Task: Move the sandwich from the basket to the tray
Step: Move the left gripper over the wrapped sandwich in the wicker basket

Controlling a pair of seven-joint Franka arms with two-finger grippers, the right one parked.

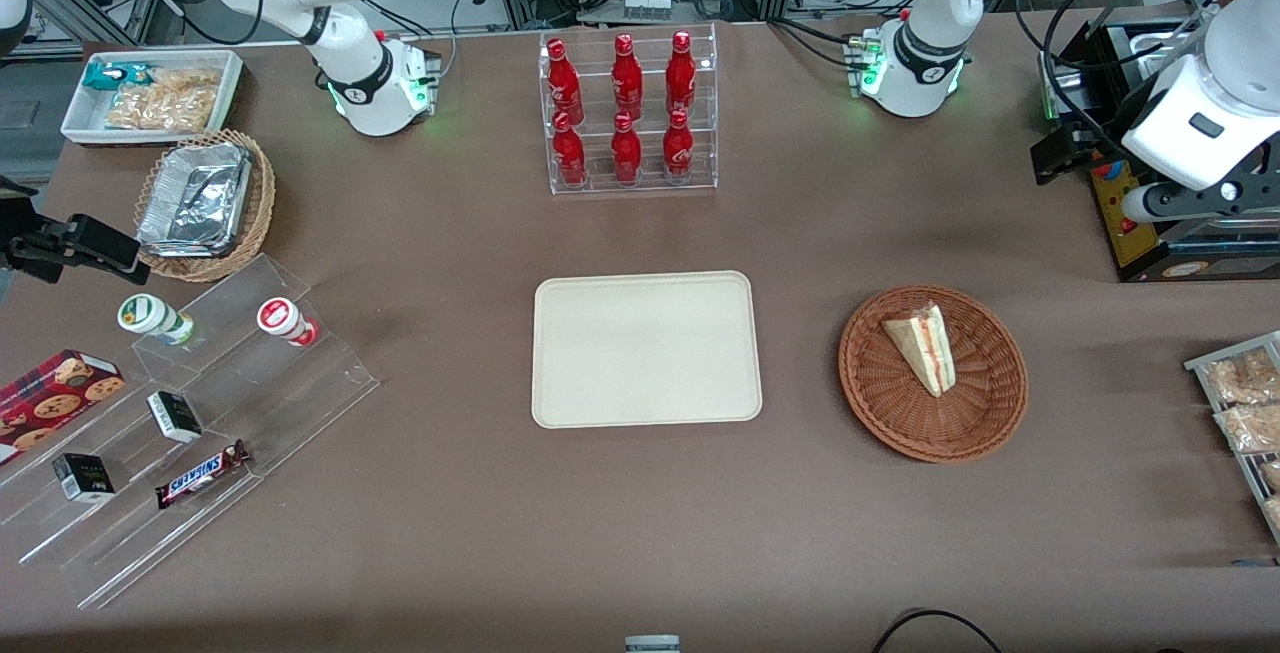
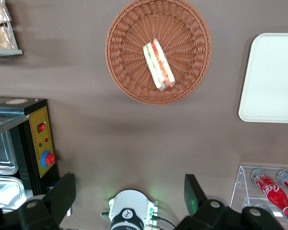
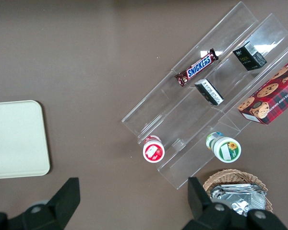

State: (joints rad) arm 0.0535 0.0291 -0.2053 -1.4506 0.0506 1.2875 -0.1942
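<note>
Sandwich (image 1: 922,347): triangular wedge lying flat in the basket (image 1: 990,403), filling edge turned toward the working arm's end of the tabletop; also seen from the left wrist (image 2: 159,65).
Handling: judged light, soft and easily crushed; the clear wrap looks slippery.
Grasp site: across the wedge's thick middle, one jaw on each bread face, with gentle pressure.
Basket: shallow reddish-brown wicker (image 2: 129,28); the low rim should not obstruct a descent from above.
Tray (image 1: 560,403): cream, rectangular, nothing on it; beside the basket toward the parked arm's end, apart from it.
Gripper (image 2: 129,191): high above the tabletop, farther from the front camera than the basket; jaws spread wide, holding nothing.
Surface: brown matte tabletop (image 1: 800,233), flat.
Room: bare tabletop lies between basket and tray; bottle rack (image 1: 627,113) stands well apart.
</note>
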